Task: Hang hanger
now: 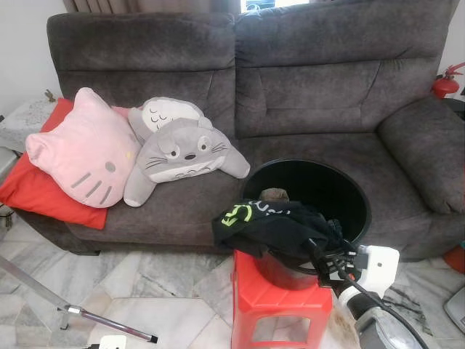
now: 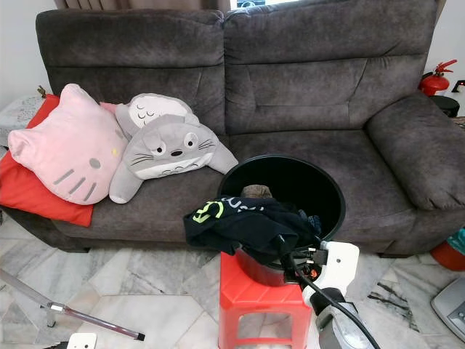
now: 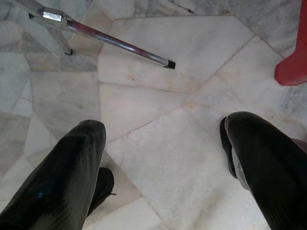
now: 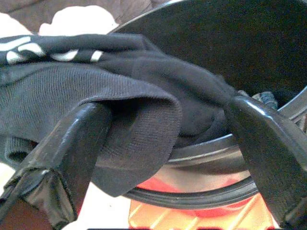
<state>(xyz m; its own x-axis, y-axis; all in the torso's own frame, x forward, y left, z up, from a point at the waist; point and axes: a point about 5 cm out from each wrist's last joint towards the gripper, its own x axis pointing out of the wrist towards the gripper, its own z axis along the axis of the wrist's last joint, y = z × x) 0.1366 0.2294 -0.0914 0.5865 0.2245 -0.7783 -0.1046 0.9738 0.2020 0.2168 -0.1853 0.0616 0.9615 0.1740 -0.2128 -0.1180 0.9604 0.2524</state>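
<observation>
A grey sofa holds a pink cat cushion beside a grey plush.

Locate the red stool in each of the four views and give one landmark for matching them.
Left eye view: red stool at bottom centre, under the black bucket.
Right eye view: bottom centre, again under the bucket.
Left wrist view: a red corner at the right edge, beyond the open left claw.
Right wrist view: red patch low in the picture, below the bucket rim.
Shared landmark: the black bucket, in three views.
</observation>
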